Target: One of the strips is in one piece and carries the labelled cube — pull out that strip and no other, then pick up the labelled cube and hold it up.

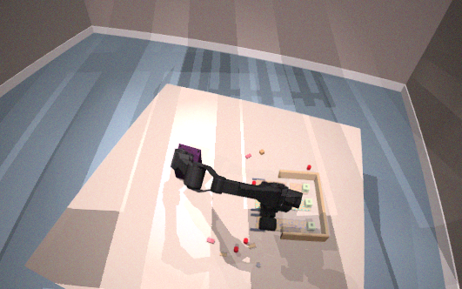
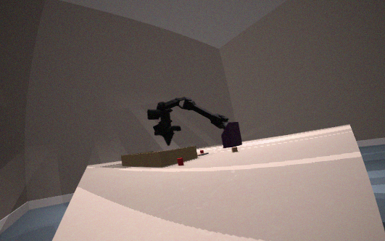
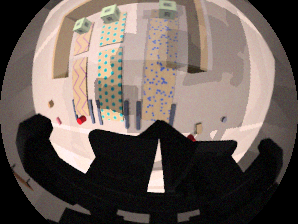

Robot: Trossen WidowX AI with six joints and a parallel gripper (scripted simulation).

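Three patterned strips lie side by side on the table [image 1: 104, 226], running into a three-sided wooden tray [image 3: 200, 26], and none of them looks pulled out yet. Nearest in the wrist view, the gripper [image 3: 158, 156] hangs above the near ends of the strips with its fingers pressed together on nothing; in the exterior view it is plainly above the table, not touching anything.

Just beyond it start the strips: a wavy tan strip [image 3: 80, 86] on the left, a teal dotted strip [image 3: 111, 70] in the middle and a tan blue-speckled strip [image 3: 160, 72] on the right. The left one appears broken partway along, with a gap between its two pieces; the middle one shows such a gap too, while the right one looks whole.

At the far ends, inside the tray, sits one pale green cube per strip: the left cube [image 3: 83, 26], the middle cube [image 3: 109, 11] and the right cube [image 3: 165, 8]. Their markings are too small to read, so which is the labelled cube cannot be told.

By this judgement the task is at its start: choosing the strip, drawing it out, and grasping and lifting the cube all remain.
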